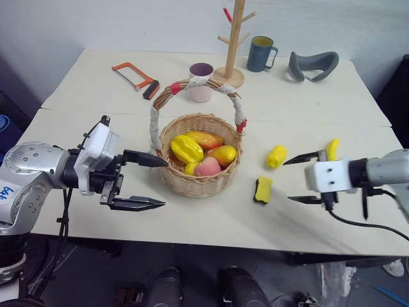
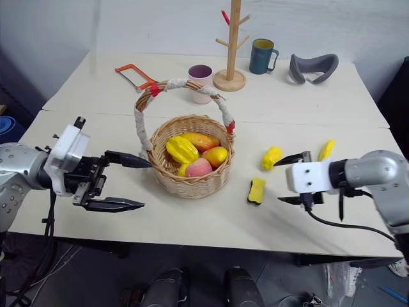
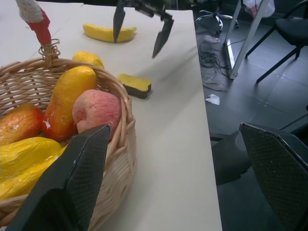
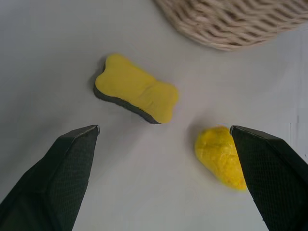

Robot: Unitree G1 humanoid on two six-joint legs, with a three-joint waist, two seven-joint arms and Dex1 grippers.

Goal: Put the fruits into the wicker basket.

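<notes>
The wicker basket (image 1: 192, 184) stands mid-table, holding a yellow starfruit (image 1: 186, 148), an orange mango (image 1: 204, 139), a pink peach (image 1: 206, 167) and another yellow-orange fruit (image 1: 222, 155). To its right a lumpy lemon-like fruit (image 1: 276, 156) lies on the table, with the banana (image 1: 332, 148) farther right. My left gripper (image 1: 165, 183) is open and empty, level beside the basket's left wall. My right gripper (image 1: 287, 181) is also open and empty, just right of the lemon-like fruit. In the right wrist view that fruit (image 4: 220, 156) sits close to one finger.
A yellow bone-shaped sponge (image 1: 262, 189) lies between the basket and my right gripper. At the back stand a pink cup (image 1: 201, 82), a wooden mug tree (image 1: 231, 45), a blue mug (image 1: 261, 54), an orange hacksaw (image 1: 135, 75) and a grey curved pad (image 1: 312, 65).
</notes>
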